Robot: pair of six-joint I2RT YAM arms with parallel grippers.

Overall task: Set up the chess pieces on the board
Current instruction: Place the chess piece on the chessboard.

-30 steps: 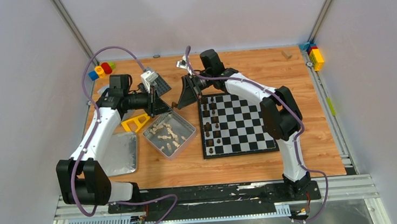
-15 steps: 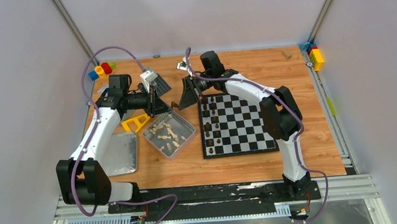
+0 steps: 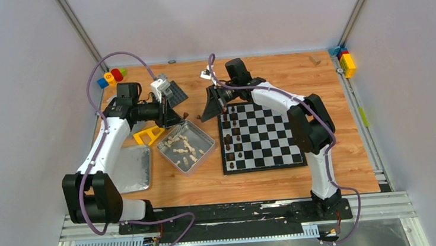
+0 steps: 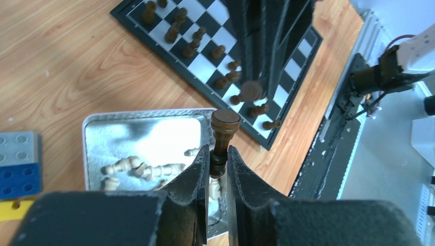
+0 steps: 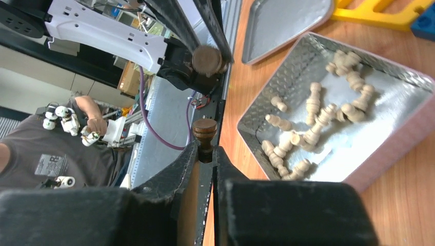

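1. Top view: the board (image 3: pixel 273 136) lies flat on the right side of the tabletop (image 3: pixel 339 172). Dark brown pieces (image 3: pixel 232 135) stand along its left side, and all the other squares are bare. Just left of the board sits a tin (image 3: pixel 171 160) with a heap of cream pieces (image 3: pixel 182 147) inside. No cream piece is on the board, so I think the job is less than half done. The left end effector (image 3: pixel 181 115) and the right end effector (image 3: pixel 203 118) face each other behind the tin.
2. Left wrist view: the left end effector is closed tight on a dark piece (image 4: pixel 224 130). It holds the piece up off the tabletop, by the tin's edge.
3. Right wrist view: the right end effector is closed on the other dark piece (image 5: pixel 205 132), up in the air beside the tin. I think both held pieces need a square on the board, and then come all the cream ones.
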